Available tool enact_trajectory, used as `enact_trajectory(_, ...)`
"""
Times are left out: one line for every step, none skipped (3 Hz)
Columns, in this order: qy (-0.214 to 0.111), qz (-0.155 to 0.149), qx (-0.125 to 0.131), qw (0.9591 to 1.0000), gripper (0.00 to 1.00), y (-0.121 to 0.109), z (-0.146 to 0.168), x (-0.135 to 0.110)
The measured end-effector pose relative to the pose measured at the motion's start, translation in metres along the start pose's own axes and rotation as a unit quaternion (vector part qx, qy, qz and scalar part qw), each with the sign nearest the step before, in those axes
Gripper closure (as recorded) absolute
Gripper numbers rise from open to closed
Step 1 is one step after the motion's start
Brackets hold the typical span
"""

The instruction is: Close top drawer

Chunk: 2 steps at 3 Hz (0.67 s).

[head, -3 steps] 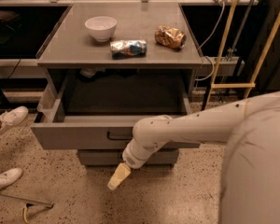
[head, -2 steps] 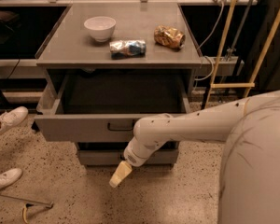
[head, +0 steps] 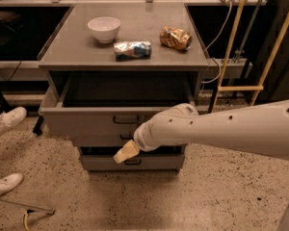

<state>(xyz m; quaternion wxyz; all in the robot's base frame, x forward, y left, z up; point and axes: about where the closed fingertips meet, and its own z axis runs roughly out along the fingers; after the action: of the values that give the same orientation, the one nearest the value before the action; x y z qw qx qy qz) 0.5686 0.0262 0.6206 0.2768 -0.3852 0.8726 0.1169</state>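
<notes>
The top drawer of the grey cabinet stands pulled out, open and empty inside, with a small dark handle at the centre of its flat front. My gripper is at the end of the white arm, in front of the cabinet and below the top drawer's front, level with the lower drawers. It holds nothing that I can see.
On the cabinet top lie a white bowl, a crushed blue-and-silver can and a crumpled gold can. A person's white shoes stand on the floor at left. Yellow rails stand at right.
The view has not shifted; the cabinet sits in the same place in the frame. The gripper stays below the top drawer's front, at most a little higher.
</notes>
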Motion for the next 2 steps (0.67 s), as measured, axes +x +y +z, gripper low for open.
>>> enact_trajectory(0.000,0.000,0.000,1.0000,0.00,0.000,0.000,0.000)
enact_trajectory(-0.002,0.016,0.020,0.9997,0.00,-0.024,0.011,-0.013)
